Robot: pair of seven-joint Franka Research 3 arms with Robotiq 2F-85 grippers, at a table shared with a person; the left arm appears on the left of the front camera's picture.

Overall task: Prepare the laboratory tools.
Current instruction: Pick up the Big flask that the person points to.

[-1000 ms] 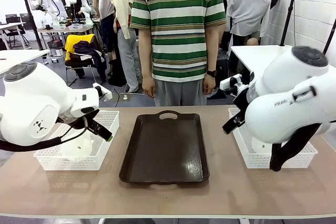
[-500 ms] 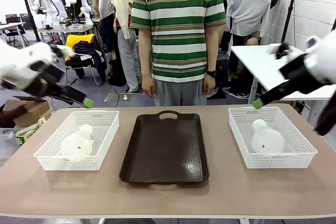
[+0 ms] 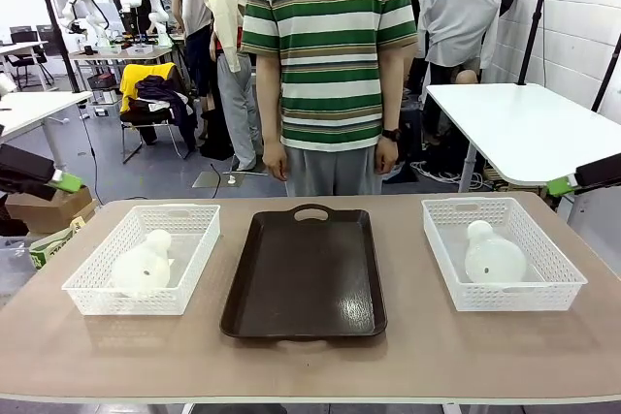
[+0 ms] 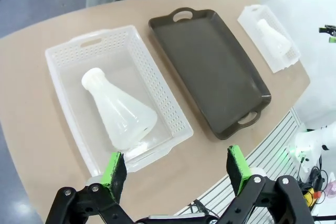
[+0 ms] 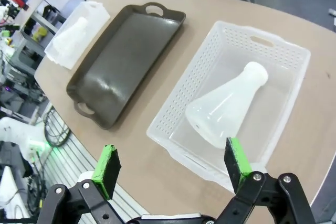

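Two frosted-white conical flasks lie on their sides, one in each white basket. The left flask point(image 3: 141, 264) point(image 4: 119, 111) rests in the left basket point(image 3: 97, 298). The right flask point(image 3: 493, 257) point(image 5: 228, 109) rests in the right basket point(image 3: 543, 293). My left gripper point(image 3: 58, 181) point(image 4: 176, 166) hangs high above the table's left end, open and empty. My right gripper point(image 3: 574, 183) point(image 5: 170, 163) hangs high off the right end, also open and empty. Neither touches a flask.
A dark brown tray point(image 3: 306, 278) point(image 4: 210, 66) point(image 5: 123, 59) lies bare in the table's middle between the baskets. A person in a striped shirt point(image 3: 328, 55) stands at the far edge, hands down at the sides. A white table point(image 3: 514, 123) stands behind on the right.
Both arms have swung up and outward from over the baskets to the picture's edges. The flasks, baskets and tray have not moved.
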